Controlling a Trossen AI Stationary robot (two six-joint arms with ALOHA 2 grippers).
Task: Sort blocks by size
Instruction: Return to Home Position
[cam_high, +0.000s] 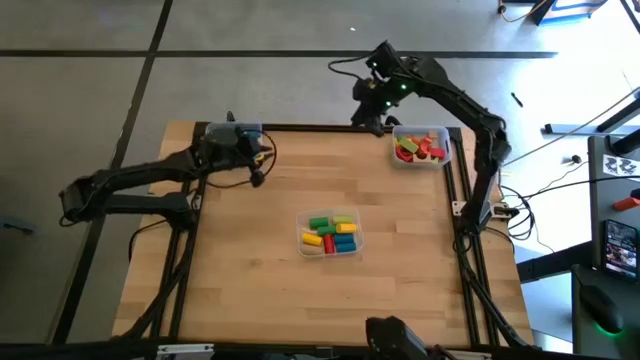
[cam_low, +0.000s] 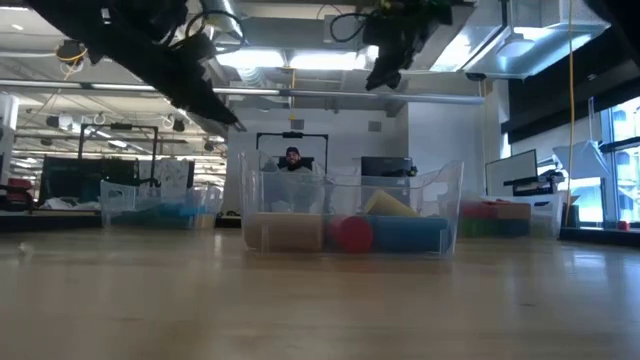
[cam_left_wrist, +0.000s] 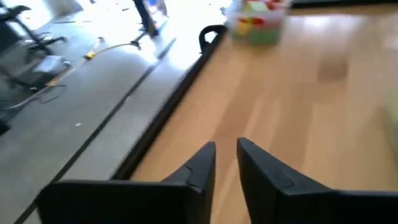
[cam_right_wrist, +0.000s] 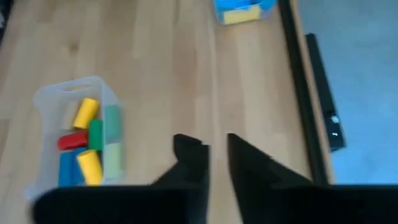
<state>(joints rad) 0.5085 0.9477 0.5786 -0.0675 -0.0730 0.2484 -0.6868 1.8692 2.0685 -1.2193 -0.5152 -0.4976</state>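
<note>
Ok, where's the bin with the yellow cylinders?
In the high view, the bin sits mid-table between the arms, apart from the red-filled bin at the top right corner.

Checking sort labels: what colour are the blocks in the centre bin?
Mixed: yellow, green, red and blue blocks in the centre bin; right wrist view shows it best.

Your robot, as it shows:

- Left arm (cam_high: 140, 178): dark, slender links with boxy joints. A looping black cable (cam_high: 262, 165) hangs off its wrist.
- Right arm (cam_high: 470, 112): the same dark build, with a small green light (cam_high: 400, 88) at the wrist. A thin black lead (cam_high: 345, 66) arcs beside it.
- Left gripper (cam_left_wrist: 225, 146): two matte black fingers (cam_left_wrist: 198, 167), wedge-shaped and tapering to blunt tips, on a black crossbar.
- Right gripper (cam_right_wrist: 217, 142): matching black fingers (cam_right_wrist: 189, 158), one tip stepped square.
</note>
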